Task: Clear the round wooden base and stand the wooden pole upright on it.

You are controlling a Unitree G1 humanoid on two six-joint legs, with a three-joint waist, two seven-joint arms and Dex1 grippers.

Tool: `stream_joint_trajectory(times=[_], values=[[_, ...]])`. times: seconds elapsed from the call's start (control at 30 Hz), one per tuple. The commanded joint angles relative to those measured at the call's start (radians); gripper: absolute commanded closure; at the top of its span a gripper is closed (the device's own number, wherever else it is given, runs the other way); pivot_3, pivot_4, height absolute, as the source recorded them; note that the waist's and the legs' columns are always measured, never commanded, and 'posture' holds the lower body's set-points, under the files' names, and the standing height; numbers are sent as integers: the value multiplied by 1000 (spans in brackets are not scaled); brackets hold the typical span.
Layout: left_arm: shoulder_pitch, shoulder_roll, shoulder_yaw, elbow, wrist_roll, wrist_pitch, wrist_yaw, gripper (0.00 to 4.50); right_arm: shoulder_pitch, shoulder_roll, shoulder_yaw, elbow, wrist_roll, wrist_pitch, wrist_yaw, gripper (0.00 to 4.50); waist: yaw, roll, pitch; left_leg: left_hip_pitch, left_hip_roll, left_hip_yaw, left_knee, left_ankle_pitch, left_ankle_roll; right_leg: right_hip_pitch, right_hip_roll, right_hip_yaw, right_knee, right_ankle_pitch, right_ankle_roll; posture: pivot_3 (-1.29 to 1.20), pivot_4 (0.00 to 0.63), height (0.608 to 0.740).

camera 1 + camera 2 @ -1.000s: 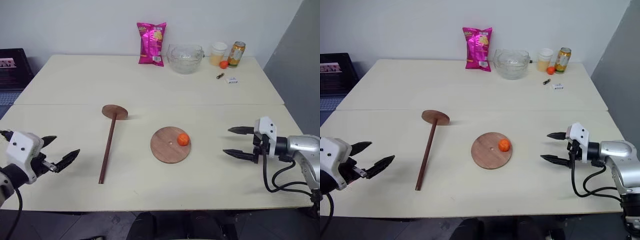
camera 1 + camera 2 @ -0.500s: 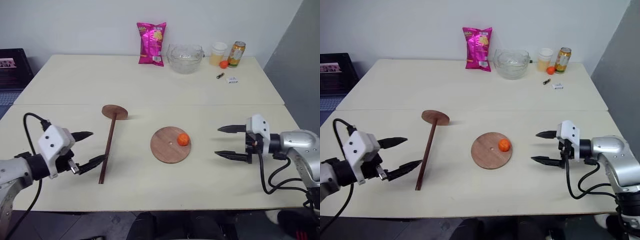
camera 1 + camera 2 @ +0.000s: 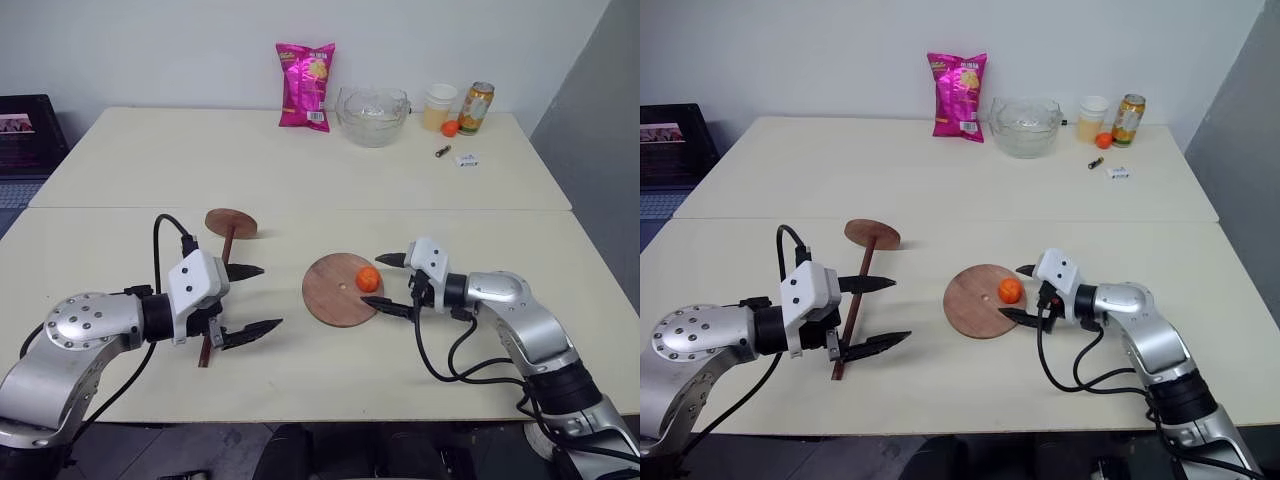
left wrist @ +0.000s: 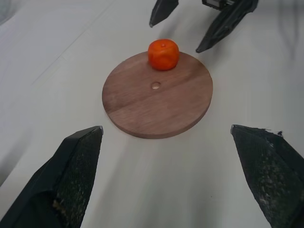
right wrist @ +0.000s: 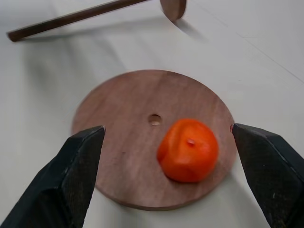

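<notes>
The round wooden base (image 3: 335, 298) lies flat at the table's middle, and an orange (image 3: 367, 279) sits on its right part beside the centre hole. The wooden pole (image 3: 219, 285) lies on the table left of the base, with its dark disc (image 3: 231, 222) at the far end. My left gripper (image 3: 271, 296) is open, its fingers reaching across the pole's near half with their tips pointing at the base. My right gripper (image 3: 370, 280) is open at the base's right edge, a fingertip on either side of the orange (image 5: 188, 149), apart from it.
At the table's far edge stand a pink snack bag (image 3: 305, 85), a glass bowl (image 3: 371, 115), a cup (image 3: 437, 105), a can (image 3: 473, 107) and a small orange (image 3: 447, 128). An open laptop (image 3: 25, 130) is off the table's left. A seam (image 3: 120, 208) crosses the table.
Both arms swung inward. The left gripper moved right, over the pole. The right gripper moved left up to the orange on the base. Both stayed open.
</notes>
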Motion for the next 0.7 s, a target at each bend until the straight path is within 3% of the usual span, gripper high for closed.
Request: stream_joint_trajectory(times=[0.03,0.13,0.5,0.7], values=[[-19,4,-11,-11,9,-10,-3,0,-21,38,18,41,-26,-43,-20,65,0,0,0,0,0,0,0,0,0,0,0,0,0,0,0,0,150,740],[-16,1,-12,-8,12,-13,-1,0,-30,51,16,74,-42,-60,-28,578,0,0,0,0,0,0,0,0,0,0,0,0,0,0,0,0,150,740],[-18,-23,-20,1,15,-24,-2,0,-28,42,1,85,-62,-103,-27,3157,0,0,0,0,0,0,0,0,0,0,0,0,0,0,0,0,150,740],[-102,-90,4,-8,-116,54,28,0,-24,22,-93,39,-36,-69,-88,3423,1,0,0,-1,0,0,0,0,0,0,0,0,0,0,0,0,150,740]])
